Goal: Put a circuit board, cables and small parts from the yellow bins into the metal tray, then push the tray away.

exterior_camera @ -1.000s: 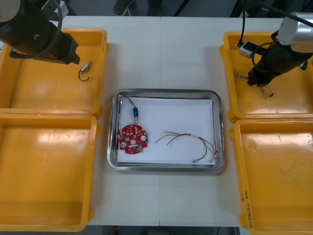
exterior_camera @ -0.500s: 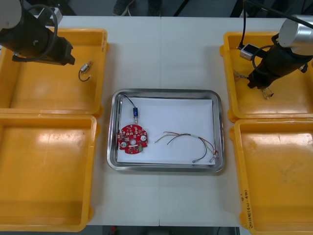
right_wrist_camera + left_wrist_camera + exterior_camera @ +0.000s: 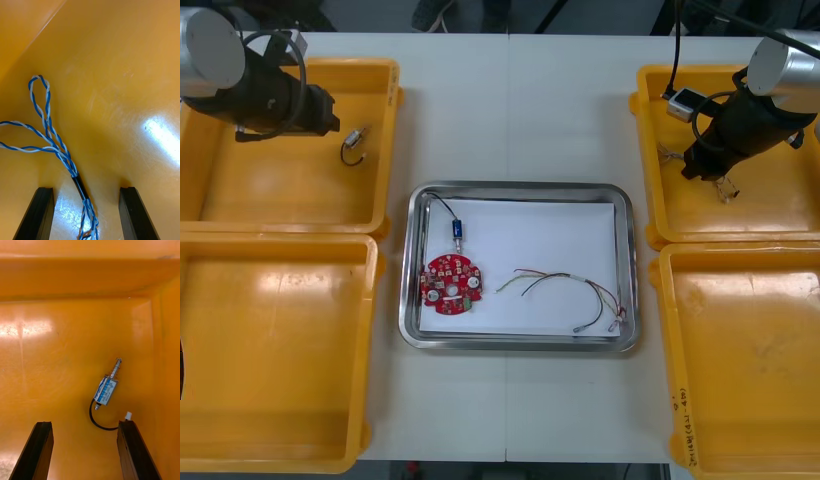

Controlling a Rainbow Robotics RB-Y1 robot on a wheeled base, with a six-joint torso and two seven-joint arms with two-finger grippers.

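Light tabletop (image 3: pixel 510 100) spreads beneath both arms, a pair of yellow plastic bins at each side. Left gripper (image 3: pixel 328 108) hangs over the far left yellow bin (image 3: pixel 240 190), its black fingers spread wide apart; the near left yellow bin (image 3: pixel 270 400) lies behind it, toward the robot. Right gripper (image 3: pixel 698 168) sits low in the far right yellow bin (image 3: pixel 780 215), fingers likewise spread, with the near right yellow bin (image 3: pixel 750 380) behind it. Between the two grippers, and nearer the robot than either, rests the shiny rectangular metal tray (image 3: pixel 520 187), white inside. It holds a round red circuit board (image 3: pixel 450 284), a thin cable of reddish and pale strands (image 3: pixel 575 285) and a small metal part (image 3: pixel 457 229) on a black lead. A twisted blue and white cable (image 3: pixel 48 138) loops ahead of the right gripper (image 3: pixel 86 189), its black sleeve running between the fingertips, touching neither. A second small metal part (image 3: pixel 107 390) lies just ahead of the left gripper (image 3: pixel 84 423), nearer one finger, its lead's white plug beside that fingertip.
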